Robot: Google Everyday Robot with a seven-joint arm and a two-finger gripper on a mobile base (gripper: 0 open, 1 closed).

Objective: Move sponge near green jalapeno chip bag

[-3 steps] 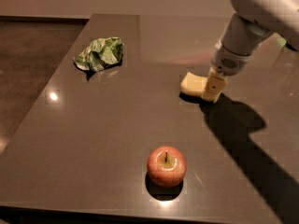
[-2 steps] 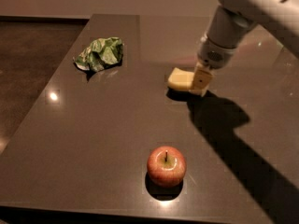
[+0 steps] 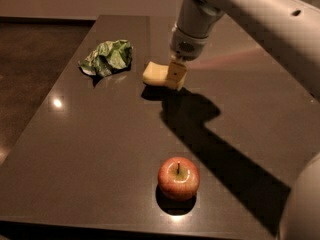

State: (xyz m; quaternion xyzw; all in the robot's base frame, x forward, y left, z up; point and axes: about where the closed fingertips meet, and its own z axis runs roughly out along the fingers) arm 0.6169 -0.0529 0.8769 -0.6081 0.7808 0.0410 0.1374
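My gripper (image 3: 176,76) clamped on right end of sponge (image 3: 154,73). Sponge seems just off table (image 3: 100,149), near green jalapeno chip bag (image 3: 107,58), not touching. Carry step nearly done, I judge. Next: lower, release gently. Apple (image 3: 178,178) well apart.

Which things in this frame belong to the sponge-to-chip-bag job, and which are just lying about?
In the job: sponge; green jalapeno chip bag; gripper, gripping the sponge's right end, right of the bag.
Lying about: apple, near the table's front edge.
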